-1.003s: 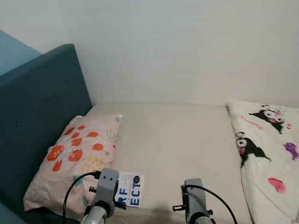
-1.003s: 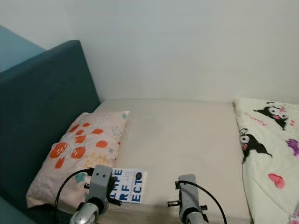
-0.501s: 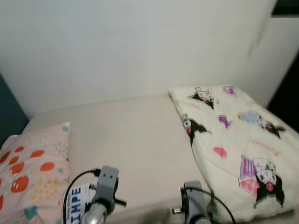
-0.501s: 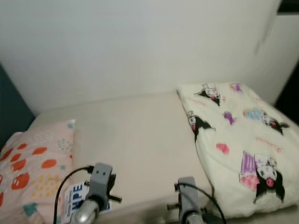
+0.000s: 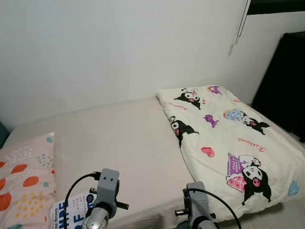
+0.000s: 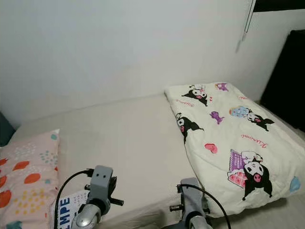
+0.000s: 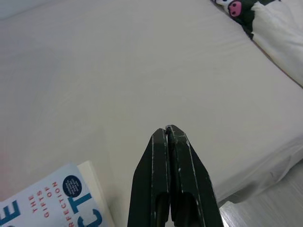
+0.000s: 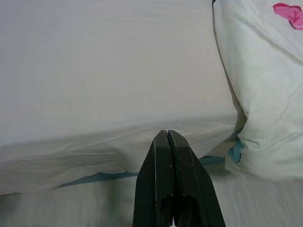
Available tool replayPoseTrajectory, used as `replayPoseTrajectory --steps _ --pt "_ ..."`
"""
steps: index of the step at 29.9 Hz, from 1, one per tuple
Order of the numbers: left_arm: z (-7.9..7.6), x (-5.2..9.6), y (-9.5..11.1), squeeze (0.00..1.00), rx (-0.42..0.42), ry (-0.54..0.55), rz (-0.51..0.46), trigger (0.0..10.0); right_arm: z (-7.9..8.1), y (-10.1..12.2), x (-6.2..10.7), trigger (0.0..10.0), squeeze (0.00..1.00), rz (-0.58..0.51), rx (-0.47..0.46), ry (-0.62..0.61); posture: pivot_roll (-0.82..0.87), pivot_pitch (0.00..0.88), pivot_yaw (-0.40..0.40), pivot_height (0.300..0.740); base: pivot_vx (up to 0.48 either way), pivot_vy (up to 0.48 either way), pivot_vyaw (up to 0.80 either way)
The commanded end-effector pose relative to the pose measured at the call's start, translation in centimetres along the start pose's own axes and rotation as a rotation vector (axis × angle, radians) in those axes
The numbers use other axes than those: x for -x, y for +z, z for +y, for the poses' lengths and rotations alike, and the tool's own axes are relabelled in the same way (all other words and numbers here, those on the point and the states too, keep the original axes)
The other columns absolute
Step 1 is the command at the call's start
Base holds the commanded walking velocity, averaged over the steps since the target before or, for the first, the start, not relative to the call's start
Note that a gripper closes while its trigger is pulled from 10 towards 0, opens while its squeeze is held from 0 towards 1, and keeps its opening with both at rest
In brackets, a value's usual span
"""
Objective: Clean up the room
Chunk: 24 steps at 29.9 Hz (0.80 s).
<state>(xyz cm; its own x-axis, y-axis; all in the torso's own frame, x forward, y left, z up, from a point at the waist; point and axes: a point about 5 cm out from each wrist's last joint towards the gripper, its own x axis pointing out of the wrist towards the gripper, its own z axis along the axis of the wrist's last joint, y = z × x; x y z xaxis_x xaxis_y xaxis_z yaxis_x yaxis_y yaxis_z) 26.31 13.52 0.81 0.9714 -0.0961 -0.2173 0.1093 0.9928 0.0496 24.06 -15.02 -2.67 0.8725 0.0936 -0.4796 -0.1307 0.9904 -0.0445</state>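
A bed [image 5: 119, 133] with a beige sheet lies before me. On its right half a white cartoon-print blanket [image 5: 228, 138] is spread in a folded heap. At the left sits a pink pillow [image 5: 21, 186] with orange dots. A white book with blue lettering [image 5: 69, 212] lies by the pillow near the front edge, and the book [image 7: 42, 203] is just beside my left gripper [image 7: 167, 130], which is shut with nothing in it. My right gripper [image 8: 166, 134] is shut too, held over the bed's front edge close to the blanket [image 8: 258, 94].
A white wall [image 5: 119, 47] runs behind the bed. A dark cabinet [image 5: 281, 86] stands at the far right. A cord [image 5: 240, 26] hangs down the wall. Pale floor [image 8: 94, 203] shows below the mattress edge.
The camera has swung to the right: the blue headboard has almost left the picture, the pillow slid to the left edge, and more of the blanket and the dark cabinet came into view. Both grippers stay shut.
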Motion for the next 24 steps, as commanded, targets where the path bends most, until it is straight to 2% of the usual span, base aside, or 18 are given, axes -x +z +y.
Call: replayPoseTrajectory --steps 1,4,7,11,16,22,24 --pt "0.4 0.25 -0.31 0.0 -0.003 0.018 0.008 10.0 0.42 -0.01 -0.08 10.0 0.0 0.004 0.041 0.031 0.01 0.021 0.015 0.74 0.0 0.0 0.0" --pt "0.33 0.28 -0.29 0.0 -0.002 0.019 0.006 10.0 0.76 0.04 -0.13 10.0 0.0 0.003 0.084 0.049 0.01 0.02 0.016 0.74 0.0 0.0 0.53" --pt "0.29 0.29 -0.31 0.0 -0.001 0.019 0.007 10.0 0.81 0.04 -0.12 10.0 0.0 0.001 0.07 0.048 0.01 0.02 0.016 0.74 0.0 0.0 0.8" --pt "0.27 0.27 -0.3 0.0 0.0 0.019 0.006 10.0 0.6 0.12 -0.12 10.0 0.0 -0.009 0.023 0.026 0.0 0.016 0.019 0.74 0.0 0.0 0.0" --pt "0.36 0.12 -0.1 0.0 0.008 0.034 0.0 10.0 0.5 0.14 -0.11 10.0 0.0 -0.01 0.028 0.026 0.0 0.017 0.02 0.74 0.0 0.0 0.0" --pt "0.44 -0.06 0.03 0.0 -0.007 0.044 0.007 10.0 0.49 0.15 -0.12 10.0 0.0 -0.011 0.03 0.025 0.0 0.023 0.019 0.74 0.0 -0.442 0.0" --pt "0.47 -0.05 -0.22 0.0 0.002 0.049 0.028 10.0 0.49 0.13 -0.12 10.0 0.0 -0.011 0.03 0.024 0.0 0.024 0.02 0.74 0.0 0.0 0.0"
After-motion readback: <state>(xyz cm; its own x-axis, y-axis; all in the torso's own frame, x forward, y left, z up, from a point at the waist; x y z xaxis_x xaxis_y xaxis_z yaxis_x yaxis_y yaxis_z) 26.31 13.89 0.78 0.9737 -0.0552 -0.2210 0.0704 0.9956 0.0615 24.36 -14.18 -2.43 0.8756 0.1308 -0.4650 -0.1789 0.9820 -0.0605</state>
